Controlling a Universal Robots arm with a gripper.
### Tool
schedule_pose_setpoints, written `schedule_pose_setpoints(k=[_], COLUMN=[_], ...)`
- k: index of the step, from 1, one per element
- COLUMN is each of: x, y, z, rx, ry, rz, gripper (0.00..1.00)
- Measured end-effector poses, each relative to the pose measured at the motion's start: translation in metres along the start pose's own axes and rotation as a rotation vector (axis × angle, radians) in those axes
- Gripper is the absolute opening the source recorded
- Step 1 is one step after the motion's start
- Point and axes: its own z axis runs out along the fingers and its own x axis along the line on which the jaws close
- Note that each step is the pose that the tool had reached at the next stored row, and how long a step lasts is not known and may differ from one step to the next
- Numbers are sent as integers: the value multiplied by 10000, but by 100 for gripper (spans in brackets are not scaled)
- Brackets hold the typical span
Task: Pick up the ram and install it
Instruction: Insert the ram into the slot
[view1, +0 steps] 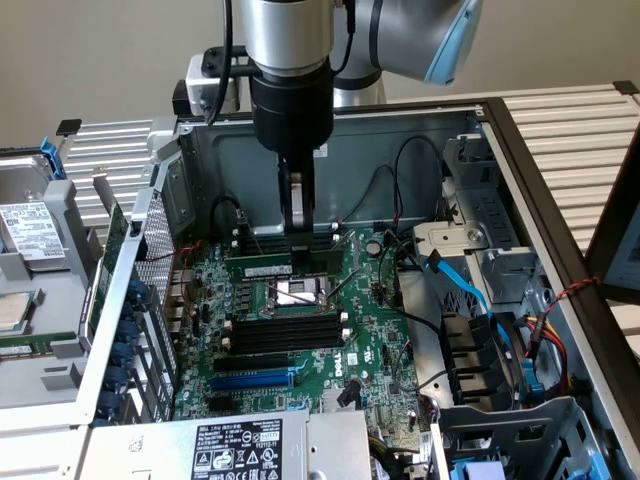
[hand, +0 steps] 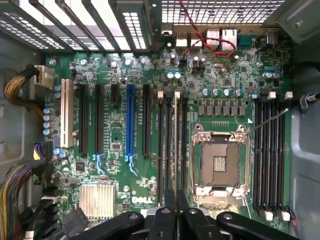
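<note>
Nearest: long black plastic memory slots (view1: 282, 335), then square metal-framed CPU socket (view1: 297, 295). The long thin green circuit-board ram (view1: 262, 270) is held edge-down above the near slots, gripped by the closed black claw (view1: 297, 248).

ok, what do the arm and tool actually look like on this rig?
The arm has smooth silver-grey cylindrical links, a light-blue joint cap and a black cable along its side. A small white-and-black box is mounted at the wrist. The tool has a round black body narrowing to two slim dark fingers. The wrist view shows black link bars with silver pivot screws.
</note>
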Motion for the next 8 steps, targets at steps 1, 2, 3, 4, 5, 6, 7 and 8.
schedule_pose_setpoints(k=[1,2,3,4,5,6,7,8], x=[-1,-1,-1,-1,-1,-1,-1,-1], y=[0,0,1,1,2,3,3,3], z=[16,28,37,43,49,54,54,54], rx=[0,1,2,2,2,1,0,0], ry=[7,12,18,23,28,32,34,35], rz=[-6,-12,-19,-26,-32,-37,-37,-38], gripper=[13,13,13,13,13,13,13,13])
